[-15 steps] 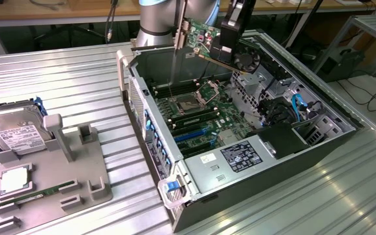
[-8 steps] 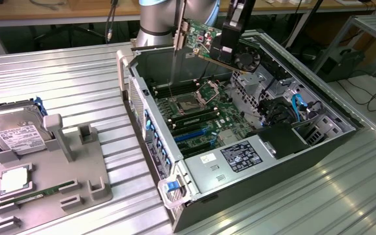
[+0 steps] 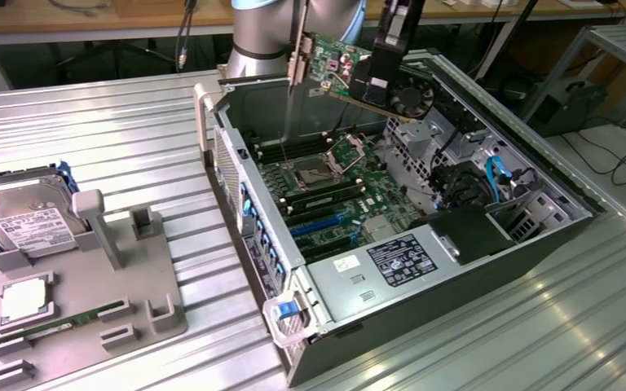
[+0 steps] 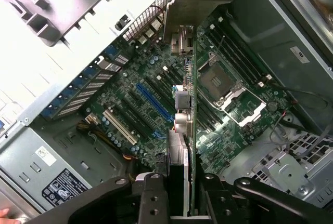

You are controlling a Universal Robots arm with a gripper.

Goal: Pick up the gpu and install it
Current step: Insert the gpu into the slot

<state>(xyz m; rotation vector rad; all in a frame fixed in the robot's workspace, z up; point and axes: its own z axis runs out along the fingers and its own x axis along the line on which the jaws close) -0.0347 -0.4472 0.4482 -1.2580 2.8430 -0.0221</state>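
Your gripper (image 3: pixel 376 75) is clamped on the gpu (image 3: pixel 335 65): in the wrist view the two fingers (image 4: pixel 151 198) press on either face of the card (image 4: pixel 182 125), which runs edge-on straight out from between them. You hold it near its fan (image 3: pixel 411 98) end, and the silver bracket (image 3: pixel 294 57) sits at the end farthest from your grip. The card is lifted in the air and touches nothing but the fingers.

Directly beneath the gripper is the open computer case (image 3: pixel 270 106), lying on its side with the motherboard (image 3: pixel 335 187) facing up. The gpu hangs over the rear part of that board and well clear of it. Seen from the wrist, the empty processor socket (image 4: pixel 218 81) lies on one side of the held card, and the long blue slot (image 4: pixel 153 101) lies on the other side, close beside the card's line. No part of the card is in any slot.

Well away from the gripper, toward the exterior view's left, a gray fixture (image 3: pixel 85 326) rests on the slatted metal table (image 3: pixel 107 130). It carries a hard drive (image 3: pixel 25 220) and a slim green memory stick (image 3: pixel 63 319).
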